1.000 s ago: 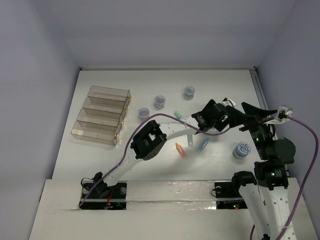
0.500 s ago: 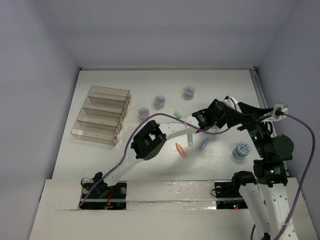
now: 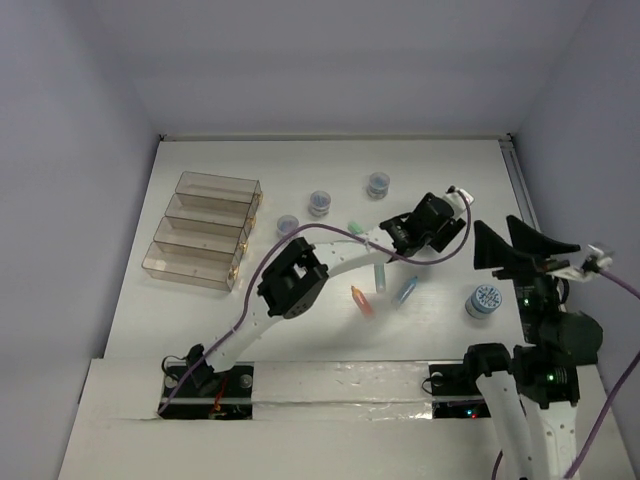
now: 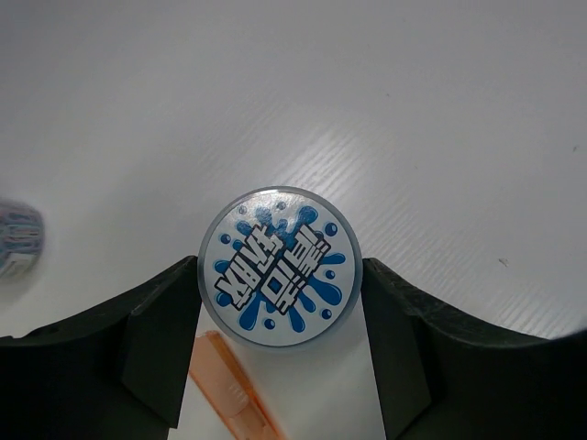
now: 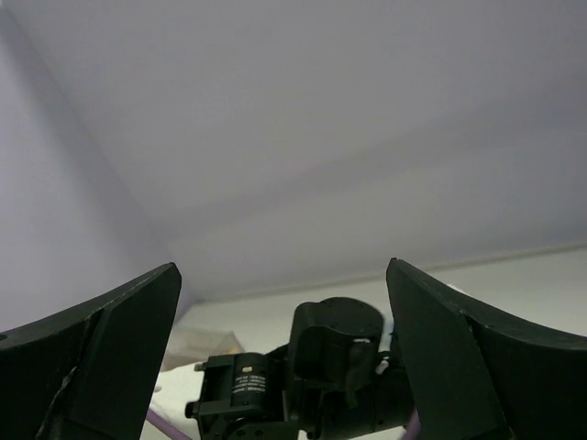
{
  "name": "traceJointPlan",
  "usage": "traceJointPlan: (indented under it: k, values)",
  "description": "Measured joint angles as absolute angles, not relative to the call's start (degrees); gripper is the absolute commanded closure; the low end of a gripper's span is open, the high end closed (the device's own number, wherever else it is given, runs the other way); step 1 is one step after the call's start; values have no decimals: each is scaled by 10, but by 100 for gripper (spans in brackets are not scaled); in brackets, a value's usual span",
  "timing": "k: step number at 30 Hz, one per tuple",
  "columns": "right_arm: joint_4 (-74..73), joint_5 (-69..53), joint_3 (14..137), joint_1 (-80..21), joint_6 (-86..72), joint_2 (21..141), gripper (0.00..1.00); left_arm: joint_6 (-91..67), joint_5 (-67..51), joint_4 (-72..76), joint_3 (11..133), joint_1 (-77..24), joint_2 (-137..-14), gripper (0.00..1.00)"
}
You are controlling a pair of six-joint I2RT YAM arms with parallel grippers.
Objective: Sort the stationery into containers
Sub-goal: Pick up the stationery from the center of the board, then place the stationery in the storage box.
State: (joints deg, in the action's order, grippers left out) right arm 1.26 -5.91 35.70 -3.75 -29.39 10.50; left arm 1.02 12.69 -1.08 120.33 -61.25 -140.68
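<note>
My left gripper [image 4: 280, 268] is shut on a round blue-grey jar [image 4: 275, 240] with a blue splash top; its fingers [image 4: 156, 339] press both sides. In the top view this gripper [image 3: 435, 222] hangs over the table's right-middle and hides the jar. An orange pen [image 4: 234, 399] lies just below the jar. My right gripper [image 3: 497, 240] is open, empty and raised, pointing at the back wall [image 5: 282, 266]. The brown-tinted trays [image 3: 205, 230] stand at the far left. Other jars [image 3: 484, 300] [image 3: 378, 184] [image 3: 320, 202] and pens lie loose.
An orange pen [image 3: 362, 300], a blue pen [image 3: 408, 290], a pale pen [image 3: 380, 278] and a green pen [image 3: 353, 226] lie under the left arm. A fourth jar [image 3: 288, 225] sits by the trays. The left arm's wrist [image 5: 312, 385] fills the low middle of the right wrist view.
My right arm has pulled back to the right and tipped upward, away from the left gripper. The left gripper has shifted slightly toward the back right.
</note>
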Motion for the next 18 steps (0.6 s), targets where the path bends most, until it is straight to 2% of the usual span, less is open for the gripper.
traceJointPlan:
  k: [4, 9, 14, 18]
  values:
    - [15, 1, 357, -37, -293, 36, 0, 10, 120, -7, 1176, -587, -1350, 69]
    - [16, 26, 353, -37, -293, 34, 0, 0, 120, 2, 1136, -515, -1233, 69]
    - [9, 22, 351, -37, -293, 89, 0, -38, 114, 10, 1129, -379, -1141, 69]
    - [-3, 5, 350, -37, -294, 135, 0, -76, 93, 0, 1130, -250, -1123, 70]
